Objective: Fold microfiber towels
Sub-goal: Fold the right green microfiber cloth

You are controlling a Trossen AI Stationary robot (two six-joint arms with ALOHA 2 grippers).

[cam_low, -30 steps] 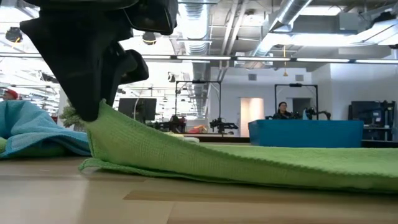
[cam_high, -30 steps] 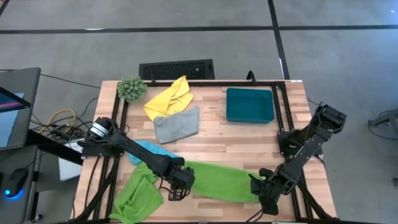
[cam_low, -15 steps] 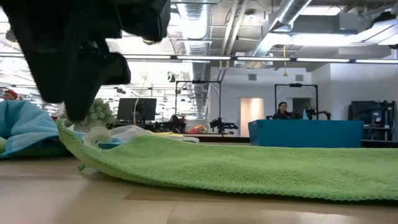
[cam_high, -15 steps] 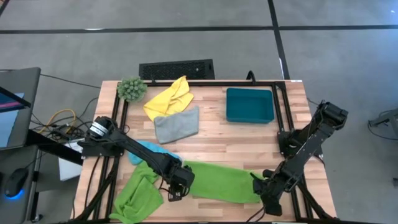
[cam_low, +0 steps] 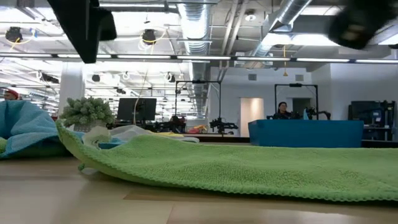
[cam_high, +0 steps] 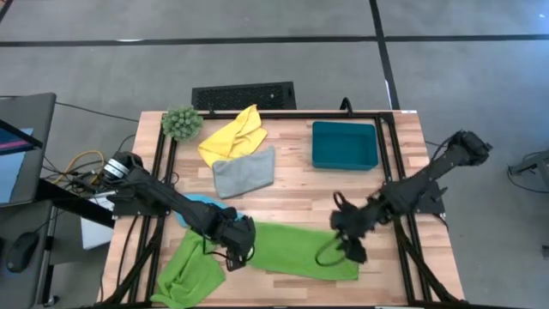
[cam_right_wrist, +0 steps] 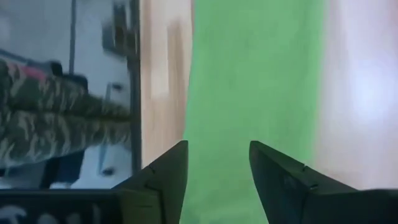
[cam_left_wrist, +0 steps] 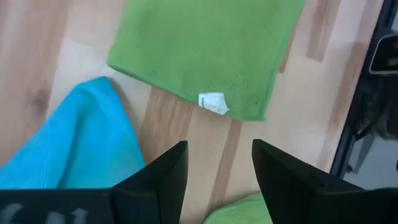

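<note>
Left gripper [cam_high: 241, 249] sits w/ fingers spread apart, holding nothing, raised off the wood at the left end of the flat lime green towel [cam_high: 304, 250]. Your left wrist cam shows that towel's edge w/ a small white tag [cam_left_wrist: 212, 102] just ahead of the fingertips, light blue towel [cam_left_wrist: 68, 143] off to one side, bare table [cam_high: 326, 189] between.

Right gripper [cam_high: 343, 245] also stands w/ fingers apart and empty, hovering over the same towel's right end; right wrist cam looks down at an angle on green cloth between its two fingers.

Lime green towel lies spread flat betw. both grippers, touching neither. Second lime towel [cam_high: 184, 273] is bunched to the left of the left gripper, near table corner. Grey towel [cam_high: 244, 172] and yellow towel [cam_high: 232, 136] lie well beyond the left gripper; teal bin [cam_high: 344, 145] beyond the right one. Plant ball [cam_high: 182, 123] sits at far corner.
</note>
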